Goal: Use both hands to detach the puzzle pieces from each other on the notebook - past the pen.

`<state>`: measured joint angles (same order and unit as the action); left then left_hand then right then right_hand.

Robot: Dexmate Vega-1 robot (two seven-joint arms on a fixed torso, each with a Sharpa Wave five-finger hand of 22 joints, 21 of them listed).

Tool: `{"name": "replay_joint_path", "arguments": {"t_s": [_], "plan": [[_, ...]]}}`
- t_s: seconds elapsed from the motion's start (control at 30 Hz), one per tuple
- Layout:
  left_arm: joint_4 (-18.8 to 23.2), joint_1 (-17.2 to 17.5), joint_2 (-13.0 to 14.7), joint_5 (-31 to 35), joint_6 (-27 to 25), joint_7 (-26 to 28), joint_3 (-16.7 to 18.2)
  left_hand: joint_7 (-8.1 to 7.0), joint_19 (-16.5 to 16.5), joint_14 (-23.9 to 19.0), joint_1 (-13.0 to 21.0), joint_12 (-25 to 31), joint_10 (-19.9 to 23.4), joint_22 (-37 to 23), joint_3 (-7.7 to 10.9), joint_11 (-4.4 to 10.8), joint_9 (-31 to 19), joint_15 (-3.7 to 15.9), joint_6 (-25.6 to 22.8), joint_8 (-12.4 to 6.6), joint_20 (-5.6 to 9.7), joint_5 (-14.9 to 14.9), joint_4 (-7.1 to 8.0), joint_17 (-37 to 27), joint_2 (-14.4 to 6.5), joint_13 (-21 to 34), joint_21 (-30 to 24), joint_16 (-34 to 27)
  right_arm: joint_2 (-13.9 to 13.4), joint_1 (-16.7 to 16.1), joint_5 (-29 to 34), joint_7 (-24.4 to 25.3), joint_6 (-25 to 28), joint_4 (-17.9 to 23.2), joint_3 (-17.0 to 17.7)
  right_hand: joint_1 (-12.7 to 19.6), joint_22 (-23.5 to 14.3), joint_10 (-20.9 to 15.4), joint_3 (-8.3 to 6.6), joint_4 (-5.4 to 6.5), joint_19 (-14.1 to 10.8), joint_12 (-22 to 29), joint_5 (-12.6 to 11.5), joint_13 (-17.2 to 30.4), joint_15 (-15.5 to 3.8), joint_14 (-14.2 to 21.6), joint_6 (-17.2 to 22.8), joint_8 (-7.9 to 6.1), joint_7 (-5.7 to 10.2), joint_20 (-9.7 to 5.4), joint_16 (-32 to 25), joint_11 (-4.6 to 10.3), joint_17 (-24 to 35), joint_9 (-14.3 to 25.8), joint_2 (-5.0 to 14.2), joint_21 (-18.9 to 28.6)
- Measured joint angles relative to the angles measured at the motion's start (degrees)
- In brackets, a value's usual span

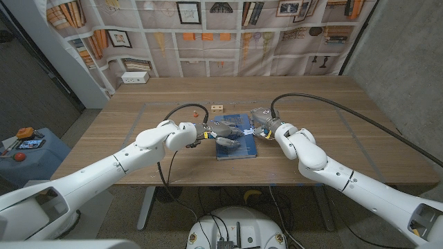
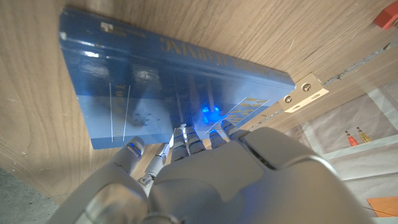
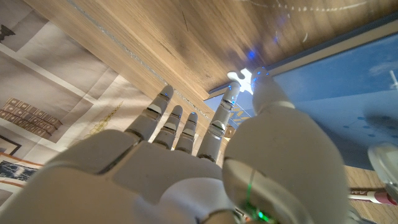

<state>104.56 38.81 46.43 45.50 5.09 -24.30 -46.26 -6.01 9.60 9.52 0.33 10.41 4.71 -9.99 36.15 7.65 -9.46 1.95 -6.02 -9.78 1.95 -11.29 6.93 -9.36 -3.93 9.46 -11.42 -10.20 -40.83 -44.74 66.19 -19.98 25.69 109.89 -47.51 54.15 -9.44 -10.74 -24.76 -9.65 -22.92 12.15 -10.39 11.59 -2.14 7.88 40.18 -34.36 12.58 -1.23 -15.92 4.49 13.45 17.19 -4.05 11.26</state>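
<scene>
right wrist view: pale puzzle piece (image 3: pixel 239 79) pinched at blue notebook's (image 3: pixel 348 93) edge

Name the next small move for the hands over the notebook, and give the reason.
Probably draw the right hand slowly away from the left hand: it pinches a white puzzle piece at the blue notebook's edge, both hands meeting over it. Whether the pieces are apart is unclear.

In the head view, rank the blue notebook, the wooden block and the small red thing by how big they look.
1. Blue notebook, by far the largest.
2. Wooden block.
3. Small red thing, smallest.
The block and red thing lie farther from the camera, so they may look smaller than they are.
</scene>
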Motion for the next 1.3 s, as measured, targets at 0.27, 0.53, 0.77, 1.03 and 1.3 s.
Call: {"name": "replay_joint_path", "arguments": {"t_s": [0.27, 0.53, 0.77, 1.03, 1.3], "plan": [[-0.2, -0.2, -0.1, 0.0, 0.1, 0.0, -0.1, -0.01, 0.0, 0.0, 0.0, 0.2, 0.0, 0.0, 0.0, 0.0, 0.0, 0.0, 0.0, -0.22, 0.0, 0.0, 0.0, 0.0, 0.0, 0.0, 0.0, 0.0, -0.1, 0.1, 0.2, -0.8, 0.2, 0.4, 0.0, 0.5, 0.0, 1.1, 0.26, 0.24, 0.2, -0.5, 0.0, 0.0, 0.72, -0.7, -2.8, 1.24, 0.02, 0.23, 0.0, -0.63, 0.3, -0.2, -0.46, -0.3], [-0.4, -0.3, -0.1, -0.1, 0.1, -0.3, -0.2, -0.02, 0.0, 0.0, 0.0, 0.2, 0.0, 0.0, 0.24, 0.0, 0.0, 0.0, 0.0, -0.22, 0.0, 0.0, -0.24, 0.0, 0.0, 0.0, 0.0, 0.0, -0.1, 0.2, 0.6, -1.8, 0.5, 0.9, 0.0, 0.5, 0.0, 2.7, 1.14, 0.47, 0.7, -0.9, 0.0, 0.0, 1.64, -1.6, -6.8, 3.27, -0.01, 1.09, 0.5, -1.44, 0.3, -1.2, -0.46, -0.3], [-0.5, -0.4, -0.2, -0.1, 0.1, -0.5, -0.3, -0.02, 0.0, 0.0, 0.0, 0.2, 0.0, 0.0, 0.42, 0.0, 0.0, 0.0, 0.0, -0.19, 0.0, 0.0, -0.07, 0.0, 0.0, 0.0, 0.0, 0.0, -0.1, 0.4, 1.3, -3.7, 1.1, 1.3, 0.1, 0.4, 0.0, 3.6, 1.85, 0.56, 1.5, -1.1, 0.0, 0.0, 2.56, -2.6, -9.8, 4.62, 0.0, 1.87, 0.9, -1.72, 0.3, -1.8, -0.48, -0.5], [-0.7, -0.6, -0.3, -0.1, 0.1, -0.5, -0.4, -0.04, 0.0, 0.0, 0.0, 0.2, 0.0, 0.0, 0.41, 0.01, 0.0, 0.0, 0.0, -0.13, 0.0, 0.0, -0.07, 0.0, 0.0, 0.0, 0.0, 0.0, 0.2, 0.7, 1.8, -4.9, 1.5, 1.4, 0.1, -0.5, 0.0, 3.9, 2.5, 0.75, 2.1, -1.1, 0.0, 0.3, 3.27, -3.3, -12.6, 6.01, -0.14, 2.48, 1.3, -2.03, 0.5, -2.3, -1.39, -0.5], [-0.9, -0.8, -0.5, -0.1, 0.1, -0.7, -0.5, -0.05, 0.0, 0.0, 0.0, 0.0, 0.0, 0.0, 0.41, 0.01, 0.0, 0.0, 0.0, -0.03, 0.0, 0.0, -0.08, 0.0, 0.0, 0.0, 0.0, 0.0, 0.3, 1.1, 2.4, -7.2, 1.7, 1.4, 0.0, -1.1, 0.0, 6.7, 3.09, 0.87, 2.4, -1.6, -0.2, 0.3, 3.89, -3.9, -15.0, 7.39, 0.02, 2.78, 1.8, -2.14, 0.5, -2.8, -1.99, -0.5]]}}
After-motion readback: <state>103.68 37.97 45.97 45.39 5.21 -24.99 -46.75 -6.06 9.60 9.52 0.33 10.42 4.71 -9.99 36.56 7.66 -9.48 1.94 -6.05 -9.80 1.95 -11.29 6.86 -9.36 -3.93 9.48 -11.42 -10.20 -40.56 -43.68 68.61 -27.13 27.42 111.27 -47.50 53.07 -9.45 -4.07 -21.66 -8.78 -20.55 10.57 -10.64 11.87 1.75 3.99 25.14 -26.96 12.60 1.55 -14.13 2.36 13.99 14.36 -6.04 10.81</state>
